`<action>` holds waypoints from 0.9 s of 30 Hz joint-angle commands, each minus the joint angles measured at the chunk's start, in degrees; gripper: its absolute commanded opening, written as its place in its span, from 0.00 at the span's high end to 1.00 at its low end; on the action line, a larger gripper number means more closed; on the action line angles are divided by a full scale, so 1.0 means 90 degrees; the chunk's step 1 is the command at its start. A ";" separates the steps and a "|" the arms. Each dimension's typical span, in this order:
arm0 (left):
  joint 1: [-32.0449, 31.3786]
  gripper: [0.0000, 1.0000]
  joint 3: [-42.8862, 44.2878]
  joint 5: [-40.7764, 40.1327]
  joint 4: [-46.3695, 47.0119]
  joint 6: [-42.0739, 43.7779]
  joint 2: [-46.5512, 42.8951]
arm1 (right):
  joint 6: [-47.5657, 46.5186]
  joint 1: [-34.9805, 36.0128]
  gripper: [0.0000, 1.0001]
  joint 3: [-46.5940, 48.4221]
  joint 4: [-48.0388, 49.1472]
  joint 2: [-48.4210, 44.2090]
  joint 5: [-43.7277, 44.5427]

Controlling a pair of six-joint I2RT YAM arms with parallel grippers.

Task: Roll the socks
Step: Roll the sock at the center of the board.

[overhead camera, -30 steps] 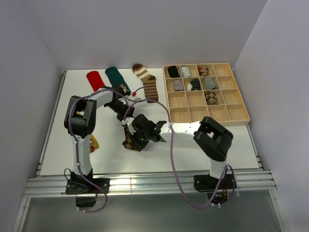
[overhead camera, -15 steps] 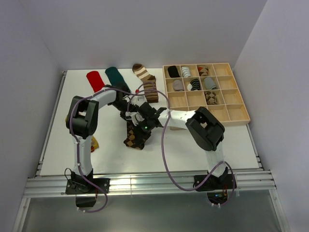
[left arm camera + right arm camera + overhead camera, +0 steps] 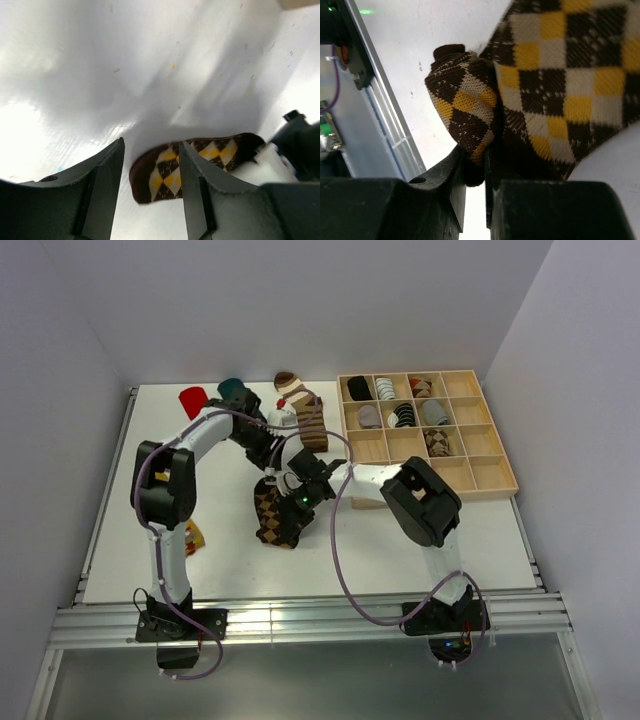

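The brown argyle sock (image 3: pixel 271 522) lies on the table in front of the arms, one end folded over. My right gripper (image 3: pixel 298 496) is shut on that folded part, and the right wrist view shows the argyle sock (image 3: pixel 560 75) pinched between the jaws of the right gripper (image 3: pixel 475 161). My left gripper (image 3: pixel 272 452) hangs open just behind. In its wrist view the left gripper (image 3: pixel 151 146) holds nothing, and the sock's rounded end (image 3: pixel 167 170) lies on the table beyond the fingers. Red (image 3: pixel 192 399), teal (image 3: pixel 236 389) and striped (image 3: pixel 303 408) socks lie at the back.
A wooden compartment tray (image 3: pixel 470 472) stands at the back right, with rolled socks in several cells. A bit of mustard yellow sock (image 3: pixel 194 534) shows beside the left arm's base column. Purple cables loop over both arms.
My left gripper has opened, let go of the argyle sock and drawn back toward the far side. The right gripper stayed almost in place with the sock's fold still pinched.
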 commanded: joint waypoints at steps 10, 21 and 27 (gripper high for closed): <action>0.0889 0.44 -0.0595 -0.0124 0.0597 0.0385 -0.2295 | 0.0374 -0.0077 0.98 0.0608 -0.1670 0.0873 0.0801; -0.0778 0.40 -0.4891 -0.1832 0.2148 0.1978 -0.4953 | 0.0237 -0.0243 0.93 0.1595 -0.2589 0.1440 0.0469; -0.1980 0.40 -0.5996 -0.2253 0.3407 0.1656 -0.5511 | 0.0208 -0.0292 0.92 0.1849 -0.2764 0.1586 0.0352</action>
